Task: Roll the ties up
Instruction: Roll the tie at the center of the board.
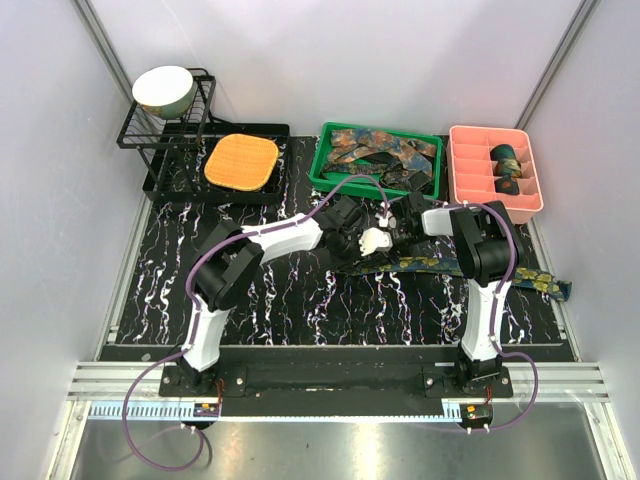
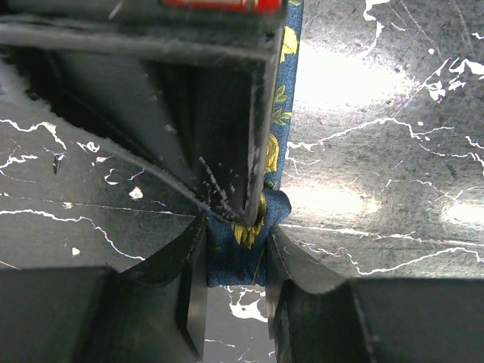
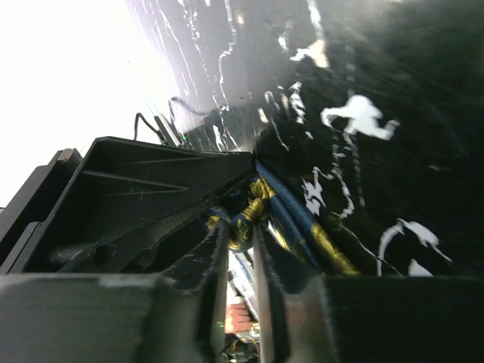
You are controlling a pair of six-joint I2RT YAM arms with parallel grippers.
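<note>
On mat [image 1: 300, 290], left pincer [image 2: 236, 236] and right pincer [image 3: 240, 236] clamp navy tie [image 2: 228, 265], end hidden

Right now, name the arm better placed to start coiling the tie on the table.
Right, probably. The right pincer nips the bunched end of the tie, and the strip runs off toward its side. The left pincer straddles the same end, suited to steadying.

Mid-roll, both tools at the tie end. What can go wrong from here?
1. The left tool pinches only the very tip of the tie; the fabric may slip out.
2. The right tool crowds the same spot, so the fingers could clash.
3. The tie's loose length passes beneath the right arm and may drag or twist while rolling.
</note>
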